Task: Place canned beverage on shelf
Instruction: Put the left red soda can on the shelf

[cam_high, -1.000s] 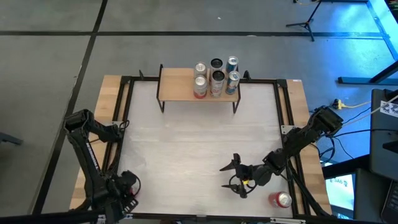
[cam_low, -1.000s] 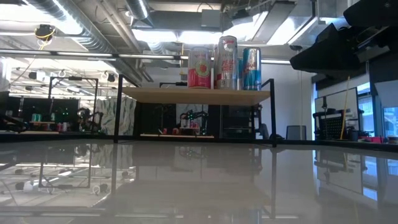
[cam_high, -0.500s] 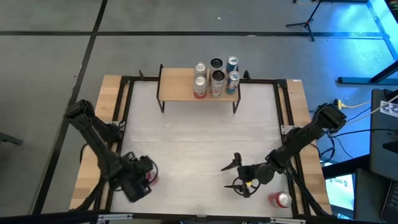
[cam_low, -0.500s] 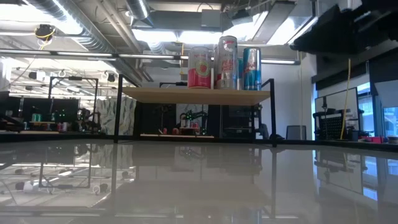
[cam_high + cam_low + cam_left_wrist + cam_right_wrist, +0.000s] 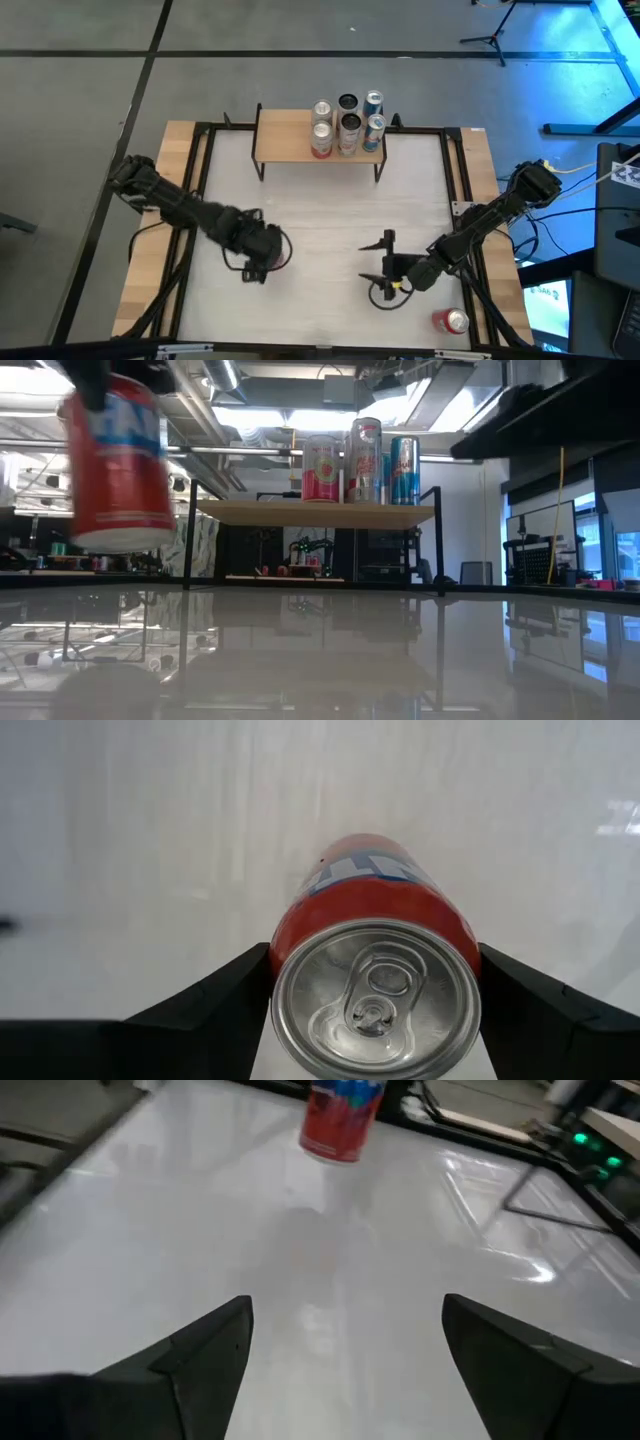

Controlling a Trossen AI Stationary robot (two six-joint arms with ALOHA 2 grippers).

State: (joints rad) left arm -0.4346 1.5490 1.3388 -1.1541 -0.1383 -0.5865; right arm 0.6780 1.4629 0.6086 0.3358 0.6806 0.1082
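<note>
The white counter (image 5: pixel 320 215) sits in a black frame on a grey floor, with a workshop of pipes and ceiling lights behind it in the low view. My left end effector (image 5: pixel 370 982) pinches a red can (image 5: pixel 375 970) by its sides, a finger (image 5: pixel 205 1005) on each flank, the silver top facing my wrist camera. From above, that end effector (image 5: pixel 262 250) is over the left half of the counter, and the low view shows the can (image 5: pixel 120 460) lifted clear of the surface. The shelf (image 5: pixel 290 140) stands at the far edge, well apart from the can, with six cans (image 5: pixel 347 123) clustered at its right end. My right end effector (image 5: pixel 388 262) hovers over the near right part of the counter, its fingers (image 5: pixel 190 1350) spread and holding nothing. Another red can (image 5: pixel 450 320) stands upright near the front right corner, just beside the right arm.
</note>
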